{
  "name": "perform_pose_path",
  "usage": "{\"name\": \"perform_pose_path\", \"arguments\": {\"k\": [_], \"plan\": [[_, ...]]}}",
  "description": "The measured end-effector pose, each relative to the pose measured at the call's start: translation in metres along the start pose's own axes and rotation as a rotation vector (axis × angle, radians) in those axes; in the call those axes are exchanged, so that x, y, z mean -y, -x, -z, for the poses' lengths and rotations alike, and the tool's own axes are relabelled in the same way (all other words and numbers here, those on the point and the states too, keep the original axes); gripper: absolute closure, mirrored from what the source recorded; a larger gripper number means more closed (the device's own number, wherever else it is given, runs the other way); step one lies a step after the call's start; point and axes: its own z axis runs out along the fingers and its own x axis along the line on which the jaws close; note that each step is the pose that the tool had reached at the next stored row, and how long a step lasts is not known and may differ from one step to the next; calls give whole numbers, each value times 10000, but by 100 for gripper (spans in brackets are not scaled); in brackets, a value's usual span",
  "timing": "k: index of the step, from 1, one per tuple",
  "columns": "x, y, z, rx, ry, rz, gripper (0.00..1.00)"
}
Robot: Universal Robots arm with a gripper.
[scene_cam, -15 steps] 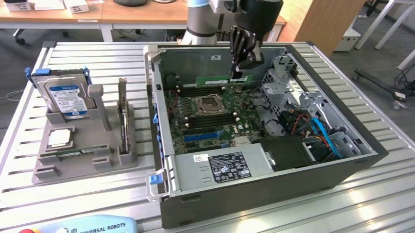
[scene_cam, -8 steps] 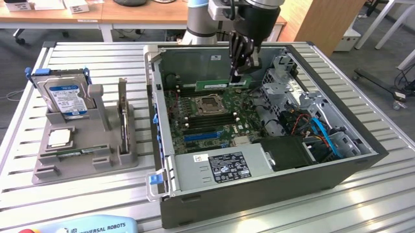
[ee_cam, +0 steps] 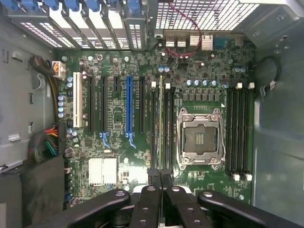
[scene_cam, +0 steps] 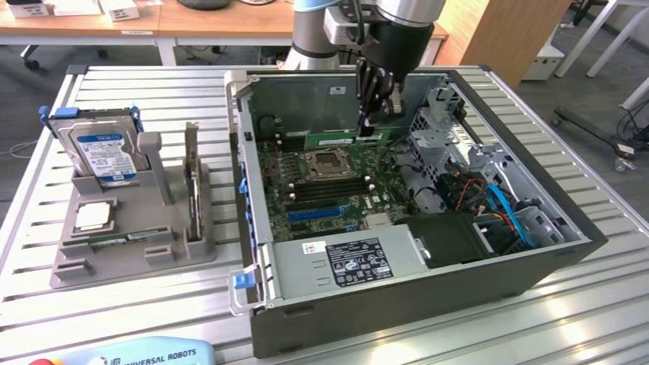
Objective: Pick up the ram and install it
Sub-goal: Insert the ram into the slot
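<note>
Green ram (scene_cam: pixel 335 140) partly hidden behind gripper (scene_cam: pixel 367 125) in exterior view; fingers clamped on it, inside open PC case (scene_cam: pixel 406 304), over motherboard (scene_cam: pixel 304 171). Grey holder (scene_cam: pixel 127 262) on exterior view's left carries hard drive (scene_cam: pixel 96 148) and processor chip (scene_cam: pixel 93 216). Wrist view: ram (ee_cam: pixel 160 123) edge-on, thin line by memory slots (ee_cam: pixel 167 133); gripper (ee_cam: pixel 160 183) cut off by frame; can't tell if ram touches a slot.

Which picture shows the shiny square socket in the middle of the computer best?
The wrist view: it faces the processor socket straight on, big and empty, its metal frame plain. The exterior view shows it small and slanted on the green board.
</note>
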Motion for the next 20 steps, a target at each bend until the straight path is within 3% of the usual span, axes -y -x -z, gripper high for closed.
{"name": "perform_pose_path", "arguments": {"k": [20], "plan": [[11, -5, -309, 1, 0, 1, 88]]}}
